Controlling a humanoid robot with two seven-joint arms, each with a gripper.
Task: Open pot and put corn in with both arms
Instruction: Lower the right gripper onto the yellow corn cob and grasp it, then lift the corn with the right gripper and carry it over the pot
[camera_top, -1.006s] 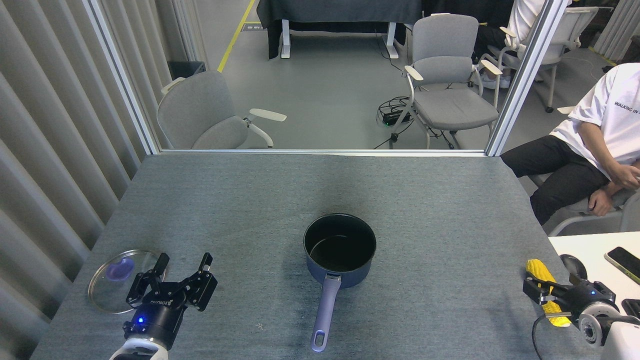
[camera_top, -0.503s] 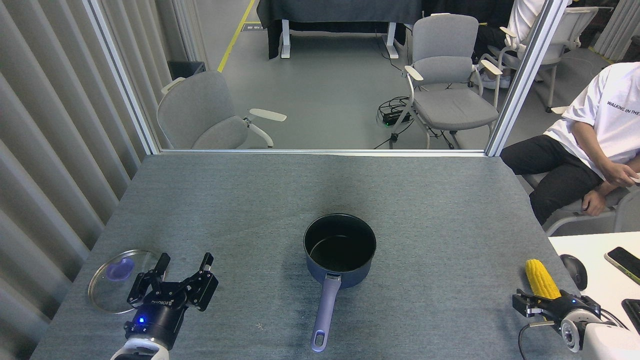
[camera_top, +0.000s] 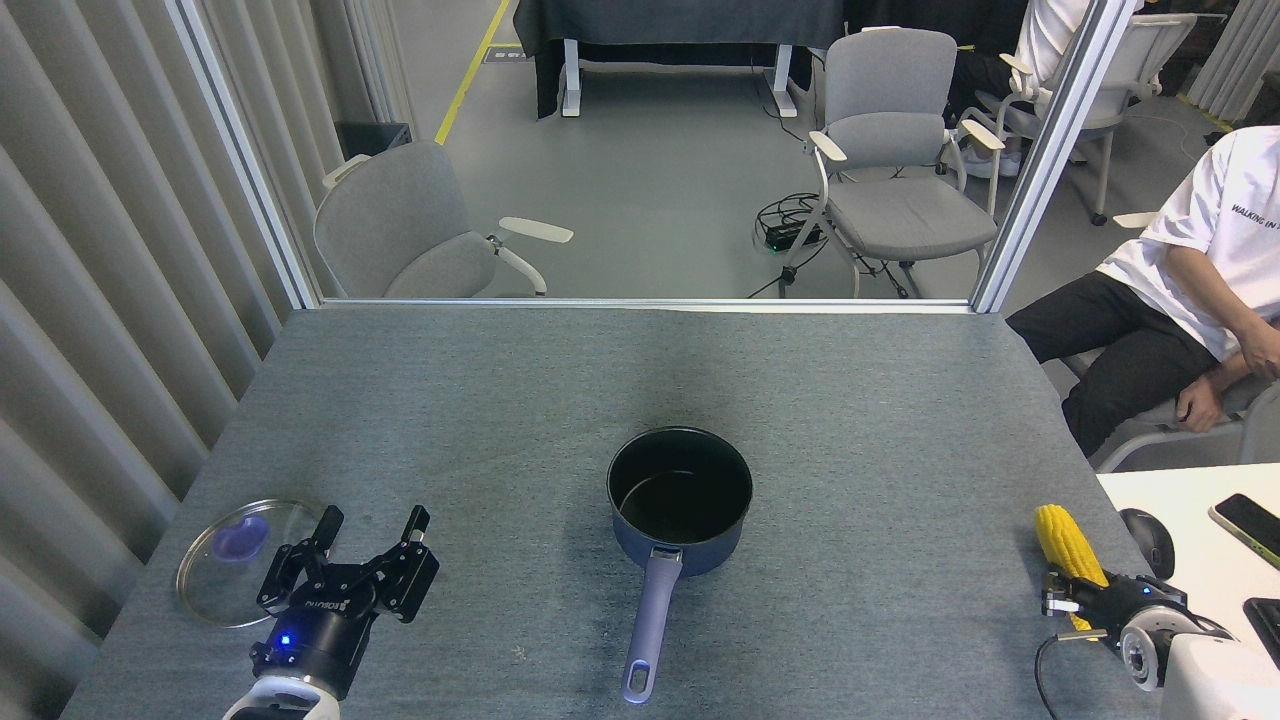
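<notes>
My right claw (camera_top: 1075, 600) is clamped on the corn (camera_top: 1068, 545), at 3 o'clock from the open pot (camera_top: 680, 500). Left claw (camera_top: 370, 535) spread wide beside the lid (camera_top: 235, 560).

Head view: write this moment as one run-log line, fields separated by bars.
pot: open, empty | lid: on table, left | left gripper: open, beside lid | right gripper: shut on corn | corn: not yet in pot

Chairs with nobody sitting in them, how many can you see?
2: one grey chair beyond the table's far left corner, another grey chair farther back toward the right. More may be hidden behind the metal post.
</notes>
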